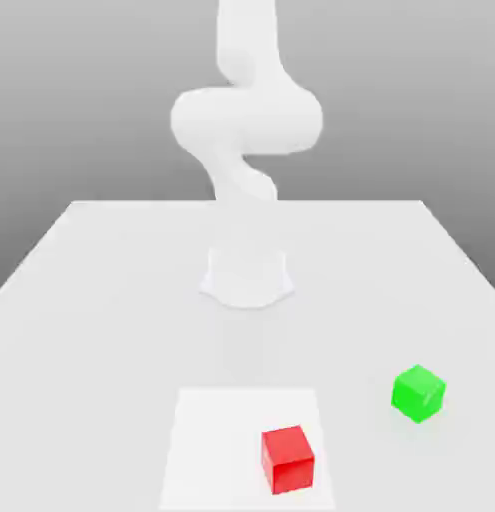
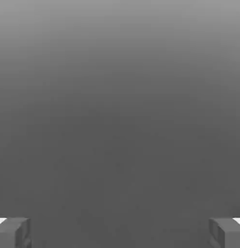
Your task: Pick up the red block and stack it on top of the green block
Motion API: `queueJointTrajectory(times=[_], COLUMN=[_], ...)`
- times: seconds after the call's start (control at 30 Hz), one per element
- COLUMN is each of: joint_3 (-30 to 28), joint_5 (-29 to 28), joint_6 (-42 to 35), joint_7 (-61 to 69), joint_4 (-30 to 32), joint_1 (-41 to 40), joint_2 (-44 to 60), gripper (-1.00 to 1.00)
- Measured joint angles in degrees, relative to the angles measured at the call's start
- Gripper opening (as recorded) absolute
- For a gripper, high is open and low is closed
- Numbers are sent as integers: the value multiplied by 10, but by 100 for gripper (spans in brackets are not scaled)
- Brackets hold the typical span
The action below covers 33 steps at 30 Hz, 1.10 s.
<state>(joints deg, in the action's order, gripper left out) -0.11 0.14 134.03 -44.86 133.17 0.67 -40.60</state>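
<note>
In the hand view, the gripper [image 2: 120,233] is seen with its 2 fingers [image 2: 14,233] held wide apart, 1 near each side edge of the picture, and the gap between them is taken up by plain grey background. Small white patches are seen at the outer sides of both fingers. In the exterior view, the red block [image 1: 288,460] is placed nearest, resting on the white square [image 1: 219,440], toward its near edge and its edge on the exterior view's right. The block is turned slightly, with a brighter top face and a darker near face shown. The green block [image 1: 418,394] is set a little farther back, on the pale table [image 1: 101,350] itself, beyond the square toward the exterior view's right and well apart from the red block. It is turned so that a corner is pointed nearward, and its top is marked by a pale streak. Farther back, the white base [image 1: 247,280] of the arm is planted on the table near the middle, and the white arm [image 1: 246,120] is carried upward past the top of the picture. Behind it the table's straight far edge is met by a shaded grey background.
</note>
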Motion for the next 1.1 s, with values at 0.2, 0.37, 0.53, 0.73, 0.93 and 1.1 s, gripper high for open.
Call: queueJointTrajectory(times=[0.2, 0.37, 0.53, 0.73, 0.93, 1.1], joint_3=[-2, -1, 3, 6, 5, 5], joint_5=[3, 6, 7, 1, -6, -7], joint_6=[55, 100, 145, 198, 289, 302], joint_7=[24, 43, 61, 77, 79, 78], joint_4=[34, 61, 89, 122, 118, 116], joint_1=[16, 27, 35, 46, 49, 49], joint_2=[128, 232, 336, 461, 585, 601], gripper=[0, 0, 0, 0, 0, -100])
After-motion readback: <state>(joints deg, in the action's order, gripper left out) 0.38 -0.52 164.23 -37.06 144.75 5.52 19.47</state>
